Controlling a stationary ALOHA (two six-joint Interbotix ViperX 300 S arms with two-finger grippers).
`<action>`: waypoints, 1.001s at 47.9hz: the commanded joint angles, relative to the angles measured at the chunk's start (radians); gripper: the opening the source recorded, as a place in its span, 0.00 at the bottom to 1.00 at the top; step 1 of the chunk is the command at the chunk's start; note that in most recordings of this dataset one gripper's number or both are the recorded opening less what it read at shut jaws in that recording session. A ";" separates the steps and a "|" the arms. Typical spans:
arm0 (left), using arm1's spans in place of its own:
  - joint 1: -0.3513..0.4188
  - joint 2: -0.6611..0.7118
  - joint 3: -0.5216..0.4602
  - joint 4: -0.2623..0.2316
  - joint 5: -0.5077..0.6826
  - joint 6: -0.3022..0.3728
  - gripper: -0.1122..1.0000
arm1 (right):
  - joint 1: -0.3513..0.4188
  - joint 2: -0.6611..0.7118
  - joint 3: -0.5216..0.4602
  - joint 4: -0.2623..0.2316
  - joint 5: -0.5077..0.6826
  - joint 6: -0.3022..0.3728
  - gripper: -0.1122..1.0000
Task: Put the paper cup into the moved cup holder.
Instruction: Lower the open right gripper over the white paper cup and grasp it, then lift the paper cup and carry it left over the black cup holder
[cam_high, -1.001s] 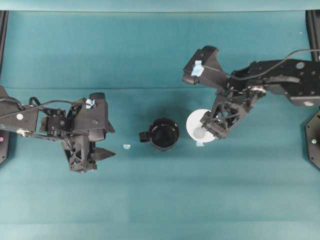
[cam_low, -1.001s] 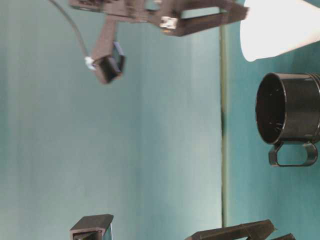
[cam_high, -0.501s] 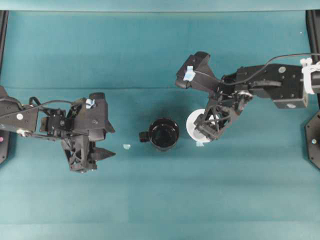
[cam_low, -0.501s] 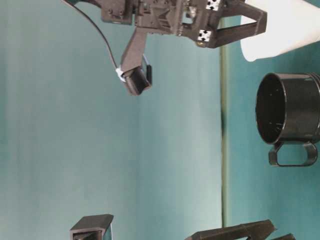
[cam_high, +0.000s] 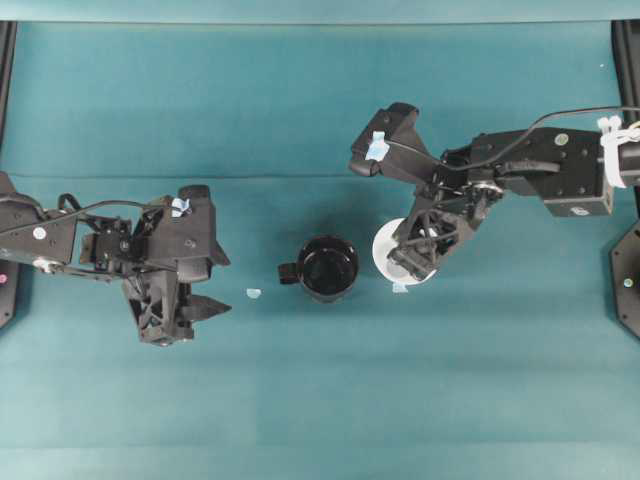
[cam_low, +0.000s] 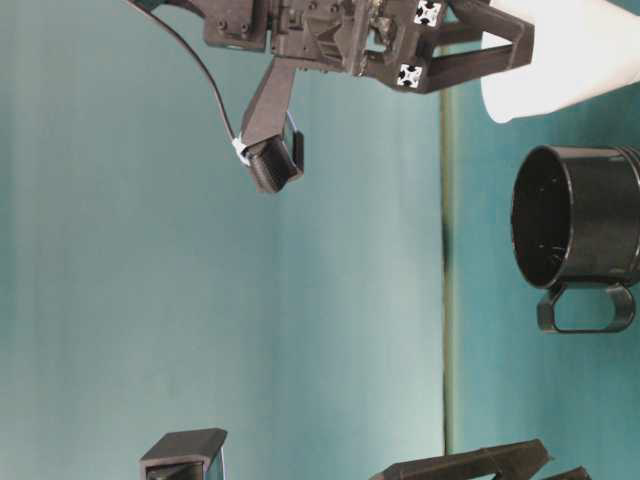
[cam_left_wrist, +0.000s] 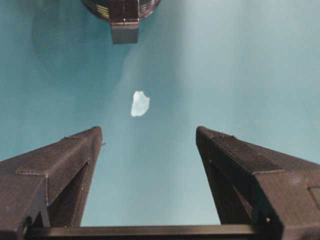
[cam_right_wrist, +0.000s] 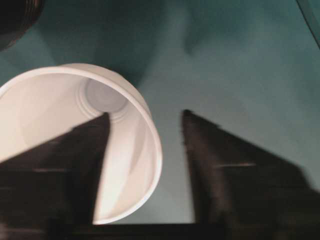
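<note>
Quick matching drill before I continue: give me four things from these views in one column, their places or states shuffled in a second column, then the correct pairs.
Things:
1. paper cup
2. cup holder
3. left gripper
4. right gripper

States:
A. open over bare cloth, holding nothing
B. one finger inside a white rim, the other outside it
C. black, empty, with a small side handle
D. white, upright on the table, beside the black holder

Pairs: 1-D, 2-C, 3-A, 4-B
</note>
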 joint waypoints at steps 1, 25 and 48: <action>-0.003 -0.008 -0.014 0.003 -0.005 -0.002 0.82 | 0.000 -0.006 -0.017 0.005 -0.002 0.003 0.41; -0.003 -0.006 -0.015 0.003 -0.006 -0.002 0.82 | 0.002 -0.012 -0.018 0.014 0.029 0.003 0.05; -0.003 -0.006 -0.015 0.003 -0.006 -0.003 0.82 | 0.008 -0.149 -0.276 0.026 0.324 0.008 0.05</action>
